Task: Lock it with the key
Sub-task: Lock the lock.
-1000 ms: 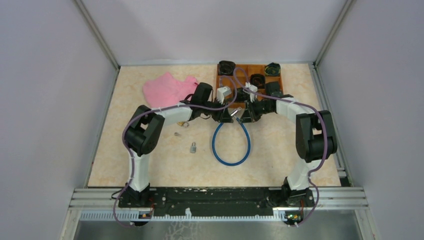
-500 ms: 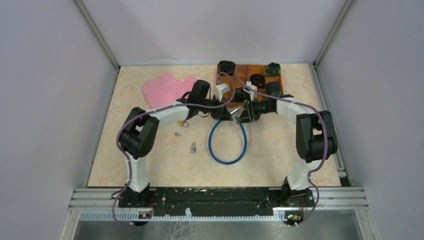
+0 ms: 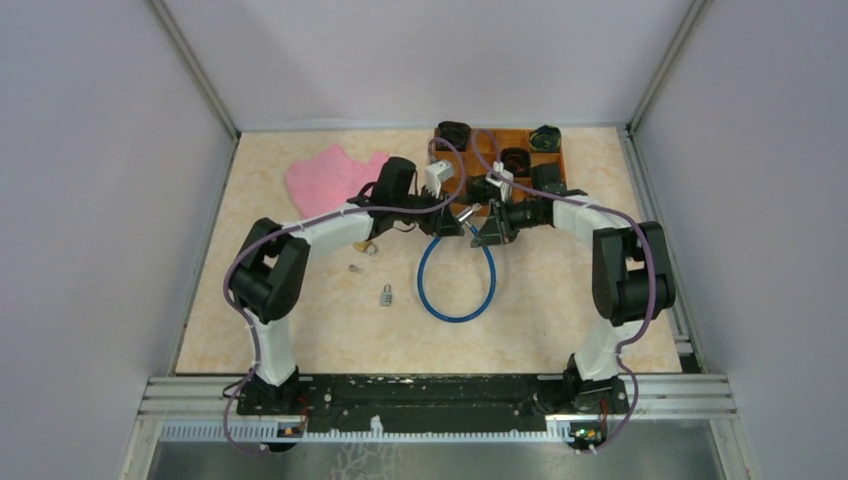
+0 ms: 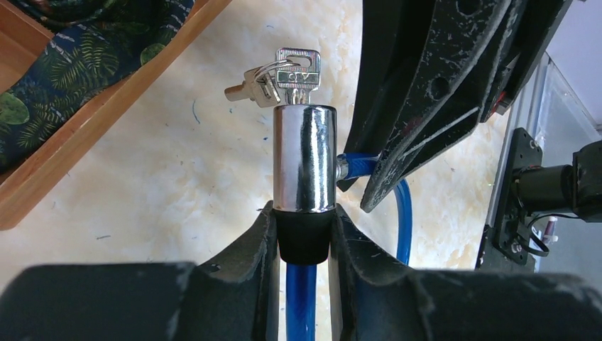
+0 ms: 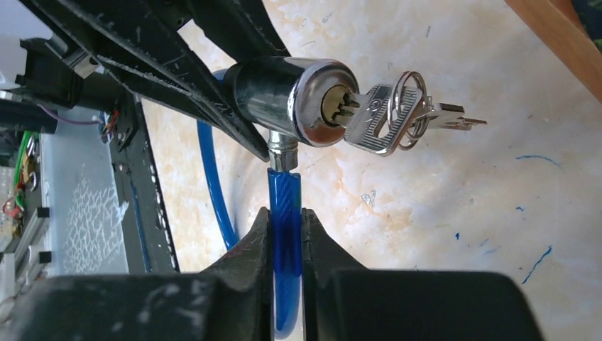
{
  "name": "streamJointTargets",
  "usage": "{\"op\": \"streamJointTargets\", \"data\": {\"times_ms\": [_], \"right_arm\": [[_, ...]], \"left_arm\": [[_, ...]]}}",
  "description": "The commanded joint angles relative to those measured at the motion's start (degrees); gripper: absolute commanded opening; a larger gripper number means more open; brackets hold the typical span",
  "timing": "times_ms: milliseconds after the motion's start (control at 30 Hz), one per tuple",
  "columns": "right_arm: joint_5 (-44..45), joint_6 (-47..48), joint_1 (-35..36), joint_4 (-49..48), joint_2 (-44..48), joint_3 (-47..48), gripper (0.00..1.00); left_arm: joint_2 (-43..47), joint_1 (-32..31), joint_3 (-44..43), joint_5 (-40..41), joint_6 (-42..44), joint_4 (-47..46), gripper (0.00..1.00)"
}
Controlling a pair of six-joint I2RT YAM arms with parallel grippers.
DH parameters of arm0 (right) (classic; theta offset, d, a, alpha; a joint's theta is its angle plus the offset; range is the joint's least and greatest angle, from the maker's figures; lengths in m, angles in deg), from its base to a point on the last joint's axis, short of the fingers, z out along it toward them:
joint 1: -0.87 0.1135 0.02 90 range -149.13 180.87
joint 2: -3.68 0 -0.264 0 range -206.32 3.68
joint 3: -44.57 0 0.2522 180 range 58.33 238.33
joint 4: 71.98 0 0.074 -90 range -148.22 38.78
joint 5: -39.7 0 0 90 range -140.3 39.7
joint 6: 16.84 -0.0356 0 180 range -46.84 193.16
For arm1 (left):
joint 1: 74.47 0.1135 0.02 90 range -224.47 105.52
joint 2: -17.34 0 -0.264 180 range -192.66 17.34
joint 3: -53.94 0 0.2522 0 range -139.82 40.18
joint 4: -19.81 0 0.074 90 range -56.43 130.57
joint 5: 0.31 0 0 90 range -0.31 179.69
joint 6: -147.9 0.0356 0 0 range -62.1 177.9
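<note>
Padlock [image 3: 385, 295], small and silver, is lying nearest the arm bases on the table [image 3: 300, 330], apart from the work. Just beyond it, the blue cable [image 3: 456, 319] is drooping in a loop, both ends rising to where the grippers are meeting. The left gripper [image 4: 304, 231] is clamping the black collar [image 4: 304, 245] under the chrome lock cylinder [image 4: 304, 156], steadying the barrel with its keyed end pointing away from the fingers. The right gripper [image 5: 286, 227] is pinching the cable's free end narrowly, just behind the metal pin [image 5: 282, 153], which is sitting at the cylinder's side port; that grip is probably pressing the pin home. The key [image 4: 298, 71], carrying a ring [image 5: 408, 99] and a spare, is sitting in the keyhole, touched by neither gripper, so turning it appears not yet done. Farther back, a pink cloth [image 3: 335, 178] and a wooden tray [image 3: 497, 133] are lying idle.
</note>
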Motion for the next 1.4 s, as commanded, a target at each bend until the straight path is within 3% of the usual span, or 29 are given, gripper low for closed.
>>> {"op": "streamJointTargets", "data": {"times_ms": [0, 433, 733, 967, 1367], "right_arm": [[-3.0, 0.2, -0.5, -2.5, 3.3, 0.6, 0.01], [-4.3, -1.8, 1.9, -5.4, 11.2, 8.6, 0.00], [1.2, 2.2, 3.1, -3.6, 13.8, 13.7, 0.00], [5.6, 10.7, 3.0, -6.2, 19.8, 8.1, 0.00], [5.4, 21.5, 3.2, -10.8, 26.5, -0.8, 0.00]], "left_arm": [[3.7, 0.5, 1.2, -2.1, -1.5, -4.8, 0.00], [8.1, -0.1, 1.8, -13.0, 4.5, -8.0, 0.00], [10.9, -1.1, 2.9, -19.0, 10.5, -9.0, 0.02], [14.9, -1.1, 9.5, -22.9, 18.9, -12.1, 0.06], [18.3, -1.3, 16.7, -27.4, 31.1, -11.2, 0.13]]}}
